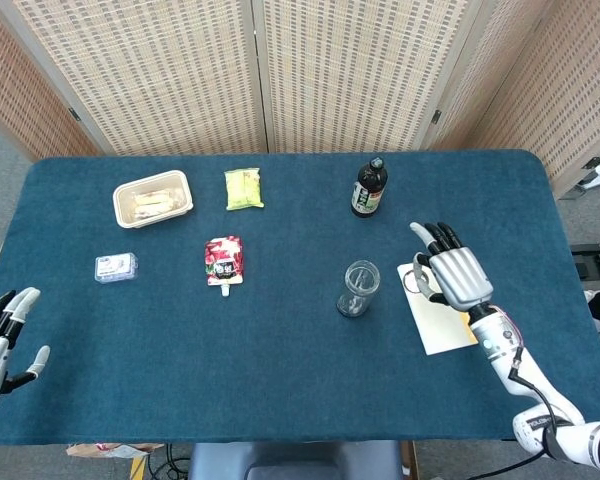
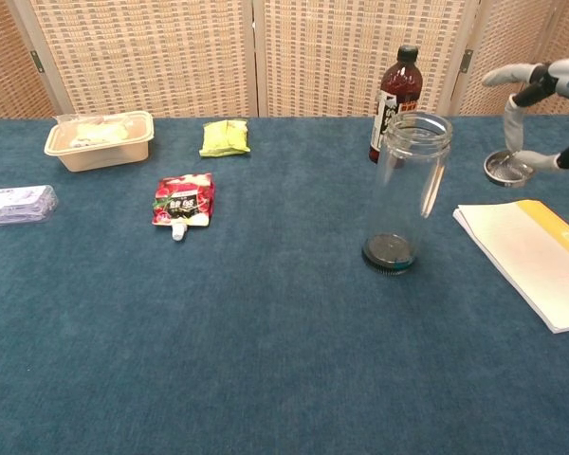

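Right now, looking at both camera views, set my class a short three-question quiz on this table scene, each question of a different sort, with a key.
1. True or false: the right hand holds the small round lid up off the table.
2. Which thing stands nearest the clear jar? A) dark bottle B) beige food tray C) green packet
3. Fill in: the red pouch lies flat with its spout pointing toward the table's ____ edge.

Key: 1 true; 2 A; 3 near (the robot's side).
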